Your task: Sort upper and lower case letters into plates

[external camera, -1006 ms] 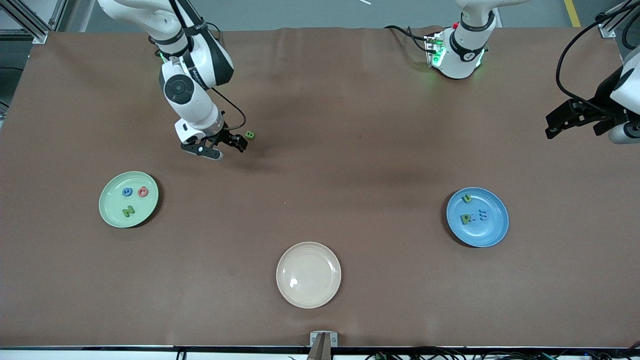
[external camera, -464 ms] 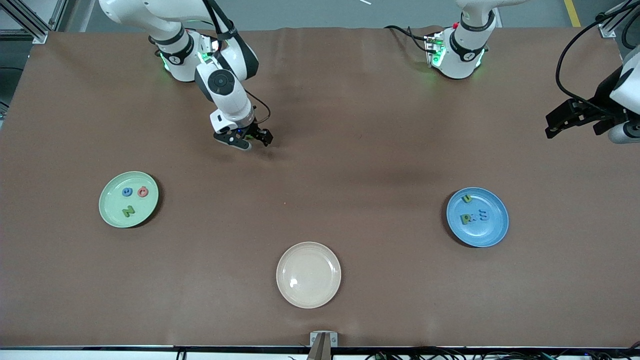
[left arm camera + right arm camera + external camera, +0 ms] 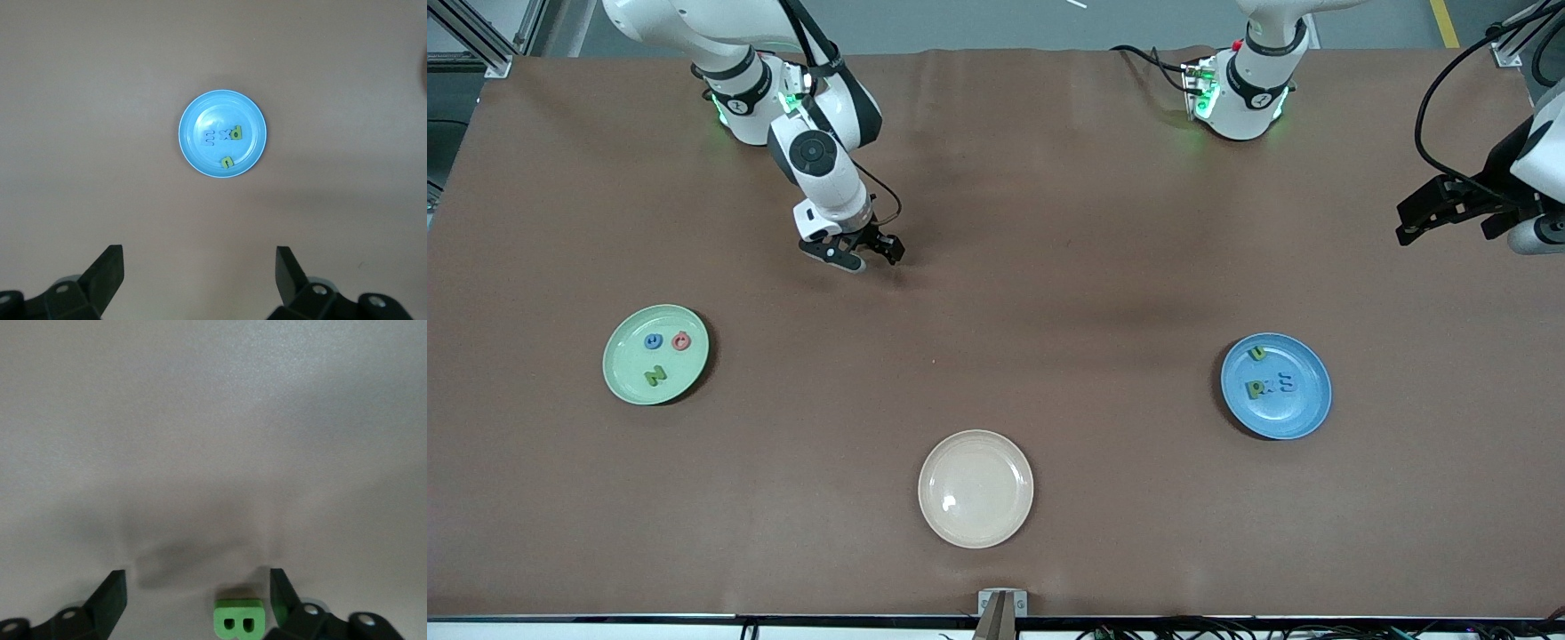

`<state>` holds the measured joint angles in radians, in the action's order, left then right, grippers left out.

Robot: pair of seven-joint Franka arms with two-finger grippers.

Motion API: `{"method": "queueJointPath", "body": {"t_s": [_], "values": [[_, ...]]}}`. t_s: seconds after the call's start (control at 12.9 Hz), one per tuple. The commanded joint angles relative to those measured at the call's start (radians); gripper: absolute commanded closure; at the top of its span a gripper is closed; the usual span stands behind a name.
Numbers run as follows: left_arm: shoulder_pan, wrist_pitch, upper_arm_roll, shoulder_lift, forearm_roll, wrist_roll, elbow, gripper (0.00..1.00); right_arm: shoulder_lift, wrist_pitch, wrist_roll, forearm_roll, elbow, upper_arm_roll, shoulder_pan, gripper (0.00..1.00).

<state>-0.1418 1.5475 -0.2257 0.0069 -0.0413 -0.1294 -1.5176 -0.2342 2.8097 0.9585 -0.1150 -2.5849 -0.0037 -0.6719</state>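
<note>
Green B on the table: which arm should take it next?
Right. The right gripper is low over the green B, which lies between its open fingers, close to one. The left gripper waits high at the left arm's end, above the blue plate.

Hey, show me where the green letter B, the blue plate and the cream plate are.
green letter B (image 3: 239, 622): right wrist view, its front face.
blue plate (image 3: 1303, 411): front view, bare part near its rim.
cream plate (image 3: 987, 507): front view, bare floor.
</note>
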Motion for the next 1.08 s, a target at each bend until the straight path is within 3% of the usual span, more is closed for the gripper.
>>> {"method": "queueJointPath", "body": {"t_s": [0.0,0.39,1.01], "values": [[-0.012,0.006,-0.004,-0.027,0.015,0.013,-0.018,0.0,0.024,0.01,-0.018,-0.023,-0.04,0.007,0.009,0.2],[-0.01,0.006,-0.004,-0.027,0.015,-0.001,-0.019,0.0,0.027,0.005,-0.018,-0.023,-0.057,0.008,0.002,0.29],[-0.01,0.011,-0.004,-0.033,0.052,0.001,-0.021,0.0,0.033,-0.001,-0.015,-0.023,-0.064,0.011,-0.038,0.61]]}}
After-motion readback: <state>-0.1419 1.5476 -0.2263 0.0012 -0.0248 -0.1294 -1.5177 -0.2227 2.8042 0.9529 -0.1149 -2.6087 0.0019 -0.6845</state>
